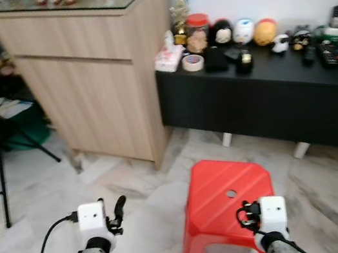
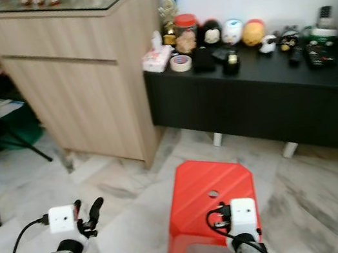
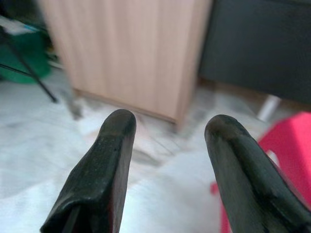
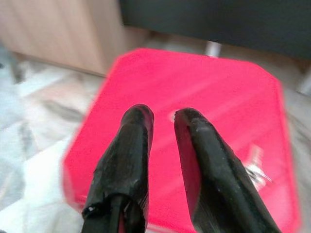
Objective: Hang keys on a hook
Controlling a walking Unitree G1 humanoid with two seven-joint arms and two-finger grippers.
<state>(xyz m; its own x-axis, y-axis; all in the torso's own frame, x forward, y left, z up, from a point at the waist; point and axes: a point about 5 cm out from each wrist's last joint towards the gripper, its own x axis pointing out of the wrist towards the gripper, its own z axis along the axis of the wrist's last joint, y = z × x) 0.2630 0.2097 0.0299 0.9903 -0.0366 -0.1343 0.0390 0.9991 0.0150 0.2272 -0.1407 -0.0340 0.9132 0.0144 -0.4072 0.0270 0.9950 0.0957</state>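
A small silvery object, blurred and possibly the keys, lies on top of the red plastic stool. My right gripper hovers over the stool top, a little to one side of that object. A narrow gap separates its fingers and nothing is between them. In the left eye view the right gripper is at the stool's near edge. My left gripper hangs low over the marble floor to the left of the stool. Its fingers are spread wide and empty, pointing toward the wooden cabinet.
A low black bench along the wall carries a jar, a tape roll, figurines and remotes. A folding chair and a green bag stand at the left. Open marble floor lies between me and the cabinet.
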